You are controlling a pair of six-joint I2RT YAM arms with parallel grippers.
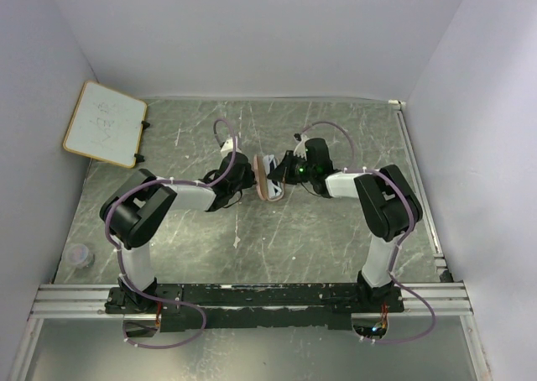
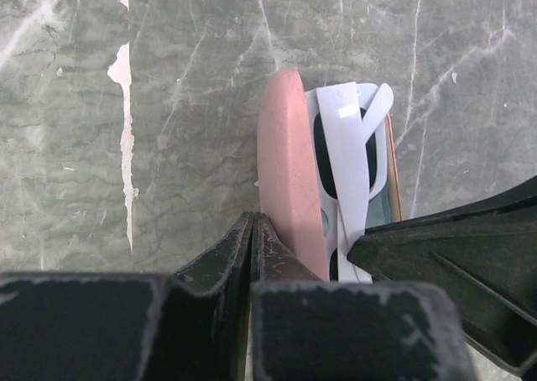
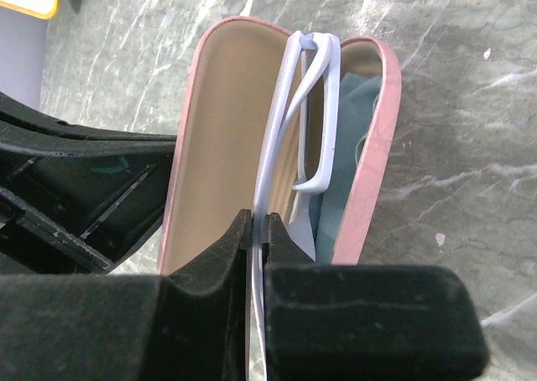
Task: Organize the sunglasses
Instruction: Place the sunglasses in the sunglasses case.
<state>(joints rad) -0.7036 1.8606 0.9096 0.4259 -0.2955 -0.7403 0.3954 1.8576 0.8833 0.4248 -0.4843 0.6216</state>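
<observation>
The white-framed sunglasses (image 3: 312, 104) stand folded inside the open tan-pink case (image 3: 220, 121), with a blue-grey cloth (image 3: 342, 175) beside them. My right gripper (image 3: 258, 218) is shut on a thin white arm of the sunglasses. In the left wrist view the sunglasses (image 2: 346, 154) show past the case's pink shell (image 2: 287, 163). There my left gripper (image 2: 252, 221) is shut, its right finger resting against the outside of the shell, nothing seen between its jaws. From above, both grippers meet at the case (image 1: 268, 185) mid-table, left gripper (image 1: 244, 176) and right gripper (image 1: 289, 169).
A small whiteboard (image 1: 105, 122) leans at the back left wall. A small clear round lid (image 1: 80, 255) lies near the left wall. White walls close in three sides, and an aluminium rail (image 1: 252, 295) runs along the near edge.
</observation>
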